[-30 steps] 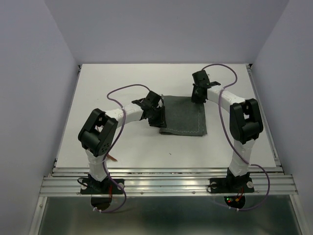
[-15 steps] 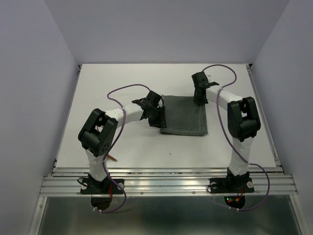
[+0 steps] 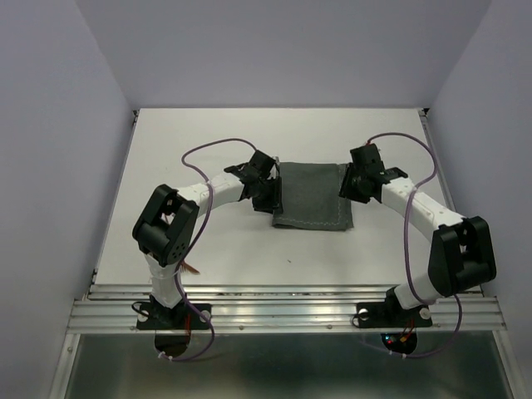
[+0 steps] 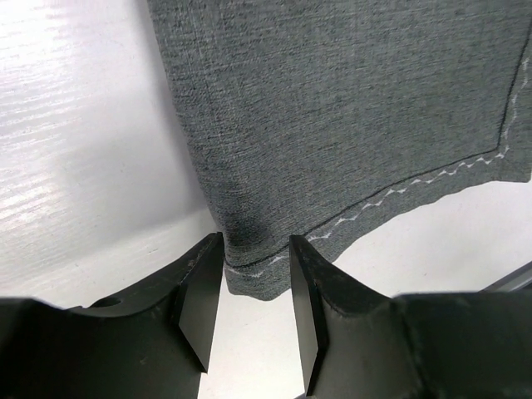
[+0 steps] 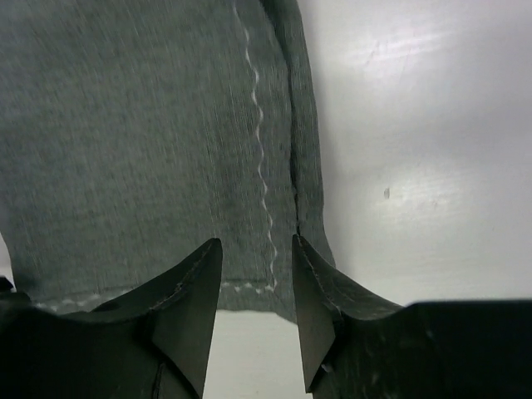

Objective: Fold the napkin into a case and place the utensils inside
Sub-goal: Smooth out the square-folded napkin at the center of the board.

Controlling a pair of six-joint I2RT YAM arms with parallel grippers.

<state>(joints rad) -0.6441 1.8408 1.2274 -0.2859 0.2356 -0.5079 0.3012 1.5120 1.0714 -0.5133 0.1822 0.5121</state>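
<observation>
Judging by how the cloth lies, you're maybe a third of the way in. The napkin (image 3: 312, 195) sits mid-desk and is already folded over on itself. In the right wrist view you can see one hemmed layer lying on another along its edge. It's a fat, nearly square rectangle though, not a slim case, so I'd guess you've got at least one more fold to go. After that comes the whole business of loading the cutlery. Nothing looks tucked inside it so far.

Your left gripper (image 4: 255, 245) is at the napkin's left edge with its jaws partly apart. A stitched corner shows in the gap, and the cloth lies flat on the desk (image 3: 166, 166), not pinched. Your right gripper (image 5: 256, 249) is the same deal on the right side: jaws partly apart over a hemmed corner, holding nothing.

Headcount:
- one napkin
- two arms
- two purple cables (image 3: 208, 152)
- no utensils I can clearly make out

There's a brownish sliver (image 3: 193, 268) beside the left arm's base that might be one, but it's too small to tell.
</observation>
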